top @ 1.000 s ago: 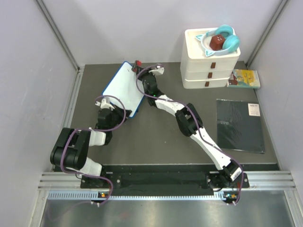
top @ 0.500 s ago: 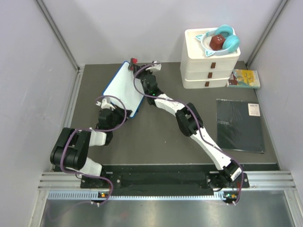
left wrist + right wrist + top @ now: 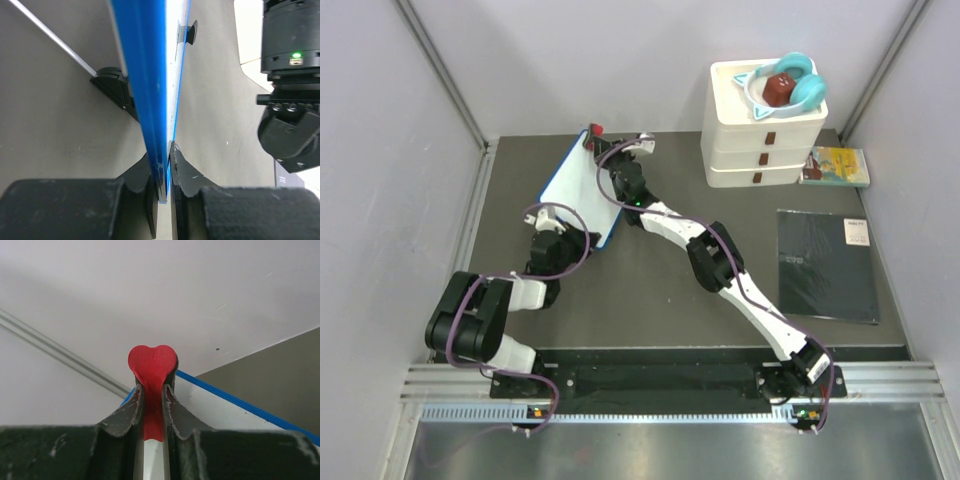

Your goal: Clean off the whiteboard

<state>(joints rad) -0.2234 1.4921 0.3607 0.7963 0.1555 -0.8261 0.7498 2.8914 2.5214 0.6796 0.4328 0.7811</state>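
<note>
No lettering can be read in any view. Flat black rectangular pad [image 3: 825, 265] on the table: small white label [image 3: 857, 228] at its far right corner, print too small to read. Yellow-green printed booklet [image 3: 837, 165] beside the white drawer stack [image 3: 760, 140]: cover graphics visible, wording illegible.

whiteboard [image 3: 145, 75] edge cut off, booklet [image 3: 835, 166] print unreadable

pale grey walls [image 3: 620, 60] enclose a dark grey tabletop [image 3: 620, 300] with white stacked drawers [image 3: 765, 150] at the back.
</note>
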